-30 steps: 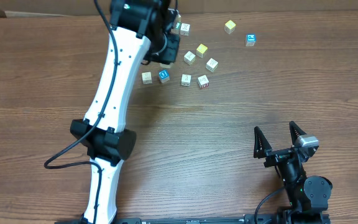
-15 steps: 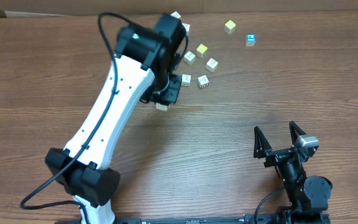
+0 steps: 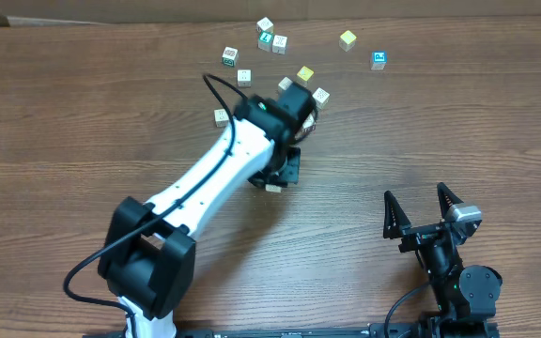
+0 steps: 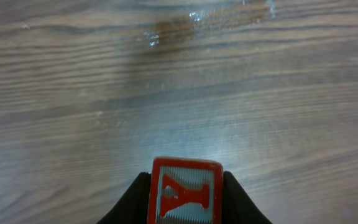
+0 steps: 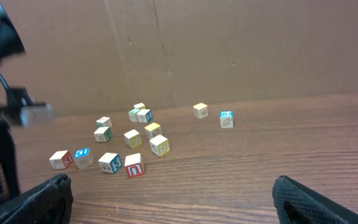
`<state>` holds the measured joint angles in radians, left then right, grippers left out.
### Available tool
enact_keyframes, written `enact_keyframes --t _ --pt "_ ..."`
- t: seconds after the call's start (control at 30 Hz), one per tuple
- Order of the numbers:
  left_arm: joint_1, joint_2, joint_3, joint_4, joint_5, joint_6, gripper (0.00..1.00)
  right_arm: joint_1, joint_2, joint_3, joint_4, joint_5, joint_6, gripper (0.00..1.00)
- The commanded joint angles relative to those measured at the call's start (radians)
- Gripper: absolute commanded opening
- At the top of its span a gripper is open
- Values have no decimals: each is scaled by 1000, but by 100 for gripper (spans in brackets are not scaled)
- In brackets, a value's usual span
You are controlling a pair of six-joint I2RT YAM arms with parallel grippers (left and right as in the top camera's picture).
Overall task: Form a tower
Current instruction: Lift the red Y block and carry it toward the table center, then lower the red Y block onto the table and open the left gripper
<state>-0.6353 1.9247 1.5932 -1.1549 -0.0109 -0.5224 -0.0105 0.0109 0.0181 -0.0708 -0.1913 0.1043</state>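
my left gripper (image 3: pixel 275 184) sits mid-table, a cube (image 4: pixel 186 191) between its fingers, well above the table (image 3: pixel 83 113) | loose cubes (image 3: pixel 279 43) scattered behind it, toward the far edge | my right gripper (image 3: pixel 424 209) near-right, well apart from all that

Fifteen letter cubes (image 5: pixel 159 145) — two arms (image 3: pixel 214 178) — one table (image 3: pixel 64 113).

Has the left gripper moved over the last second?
Yes. The left gripper, shut on a red-letter cube, has swung toward the near edge, farther from the blue-faced cube at the back, which stayed put.
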Motion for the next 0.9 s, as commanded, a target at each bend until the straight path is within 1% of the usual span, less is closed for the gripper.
enact_keyframes --t 0.0,0.03,0.1,0.2,0.37,0.47,0.7,0.87 --pt "-34 3 -90 98 -164 -138 18 8 -8 -10 5 6 -1 100" --pt "-42 3 -122 146 -217 -196 17 8 -8 -10 5 6 -1 100" --pt "-48 3 -169 211 -266 -265 18 8 -8 -10 5 6 -1 100" --pt "-48 3 -225 290 -278 -312 19 8 -8 -10 5 6 -1 100" --pt "-44 5 -305 430 -288 -312 21 8 -8 -10 5 6 -1 100" --pt "-45 5 -335 483 -277 -312 21 8 -8 -10 5 6 -1 100" --pt "-46 5 -337 492 -278 -307 22 8 -8 -10 5 7 -1 100" --pt "-46 5 -337 511 -278 -216 22 8 -8 -10 5 6 -1 100"
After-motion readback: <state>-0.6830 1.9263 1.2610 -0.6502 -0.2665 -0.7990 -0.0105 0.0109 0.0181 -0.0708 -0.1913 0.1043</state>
